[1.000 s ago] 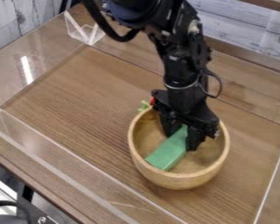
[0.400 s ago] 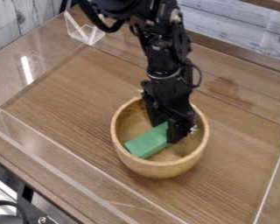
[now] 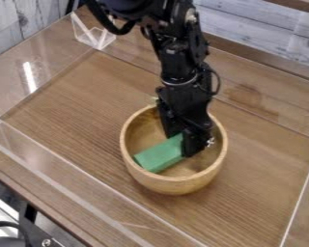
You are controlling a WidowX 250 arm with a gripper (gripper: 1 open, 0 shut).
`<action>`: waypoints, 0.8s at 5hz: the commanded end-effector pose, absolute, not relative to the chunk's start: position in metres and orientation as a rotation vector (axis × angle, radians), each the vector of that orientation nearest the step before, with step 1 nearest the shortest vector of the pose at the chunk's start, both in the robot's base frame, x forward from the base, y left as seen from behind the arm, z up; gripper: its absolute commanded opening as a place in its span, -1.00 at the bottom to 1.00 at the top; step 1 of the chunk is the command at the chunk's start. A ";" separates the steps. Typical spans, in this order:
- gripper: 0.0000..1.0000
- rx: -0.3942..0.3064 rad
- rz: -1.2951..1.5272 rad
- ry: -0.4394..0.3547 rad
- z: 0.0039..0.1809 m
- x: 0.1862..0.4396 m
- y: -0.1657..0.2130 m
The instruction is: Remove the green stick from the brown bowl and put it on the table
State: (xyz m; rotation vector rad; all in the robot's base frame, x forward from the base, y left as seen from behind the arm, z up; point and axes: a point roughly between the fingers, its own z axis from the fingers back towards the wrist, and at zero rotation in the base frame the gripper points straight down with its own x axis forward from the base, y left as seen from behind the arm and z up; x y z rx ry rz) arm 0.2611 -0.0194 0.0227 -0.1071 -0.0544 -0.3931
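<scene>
Green stick (image 3: 158,154) in brown bowl (image 3: 174,178), end effector (image 3: 185,141) narrow, open tabletop (image 3: 86,115) L, clear wall (image 3: 299,205) R.

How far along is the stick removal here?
Done: the arm has its jaws down inside the brown bowl, at the upper end of the green stick. In hand: they look closed on that end, though dark parts hide the contact. Left: the stick still lies in the bowl, so lifting it out and setting it on the table remain.
</scene>
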 end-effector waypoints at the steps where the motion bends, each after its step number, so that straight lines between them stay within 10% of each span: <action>1: -1.00 -0.118 -0.329 0.000 0.006 0.253 -0.016; 4: -1.00 -0.130 -0.370 0.010 0.024 0.238 -0.011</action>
